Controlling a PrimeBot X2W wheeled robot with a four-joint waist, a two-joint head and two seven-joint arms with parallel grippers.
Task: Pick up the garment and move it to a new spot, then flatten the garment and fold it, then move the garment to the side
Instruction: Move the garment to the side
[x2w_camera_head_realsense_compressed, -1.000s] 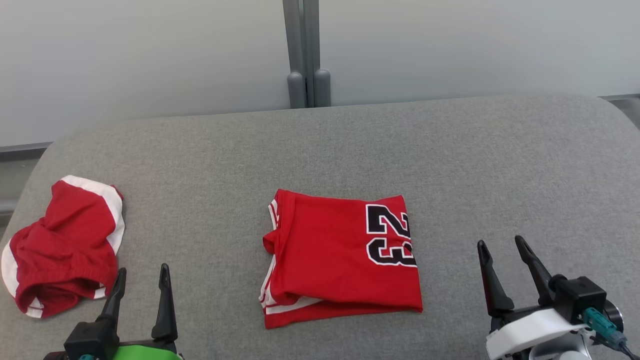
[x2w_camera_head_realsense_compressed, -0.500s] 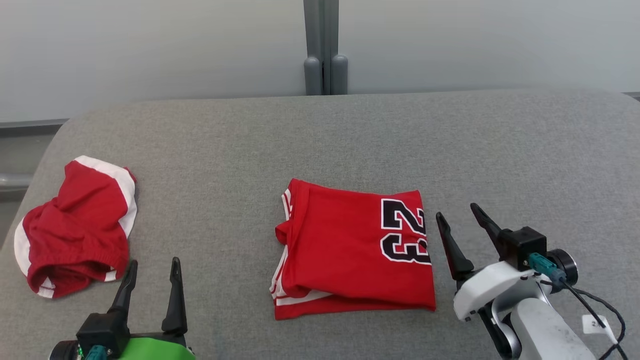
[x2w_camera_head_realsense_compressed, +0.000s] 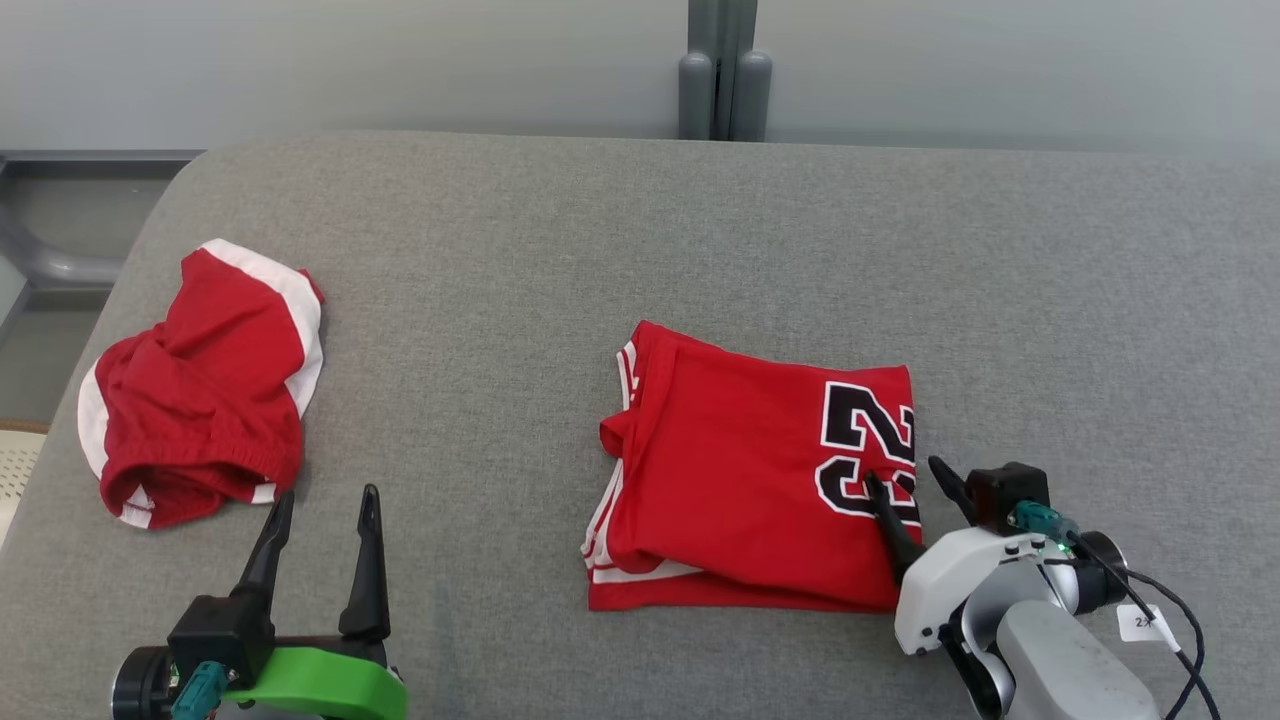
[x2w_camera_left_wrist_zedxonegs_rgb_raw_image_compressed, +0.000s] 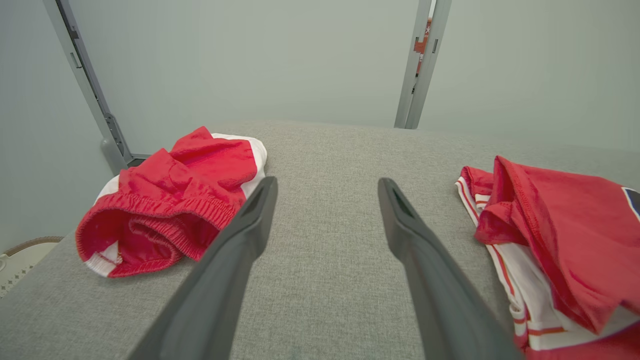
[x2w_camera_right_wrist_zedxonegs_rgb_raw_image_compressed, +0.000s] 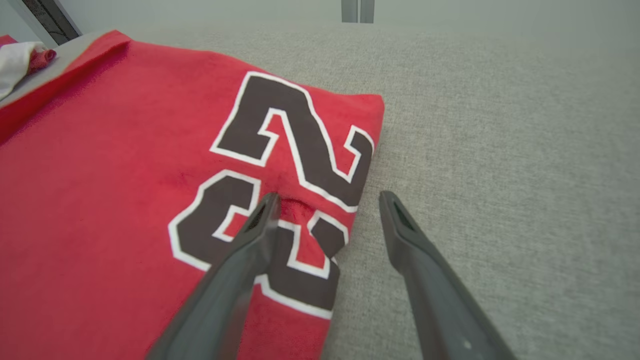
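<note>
Currently gripped: nothing; I see both sets of jaws spread wide.
Garment: the folded red jersey (x2w_camera_head_realsense_compressed: 750, 470) lies midway along the padded surface (x2w_camera_head_realsense_compressed: 700, 220), toward its near edge.
Right gripper (x2w_camera_head_realsense_compressed: 902, 472): straddles the jersey's right edge, one finger on the number print, the other over bare padding.
Left gripper (x2w_camera_head_realsense_compressed: 328, 493): at the near edge, well apart from the jersey, nearer the red shorts (x2w_camera_head_realsense_compressed: 200, 390).
Key relation: I judge the right arm nearer; that edge runs near-to-far between its jaws.
</note>
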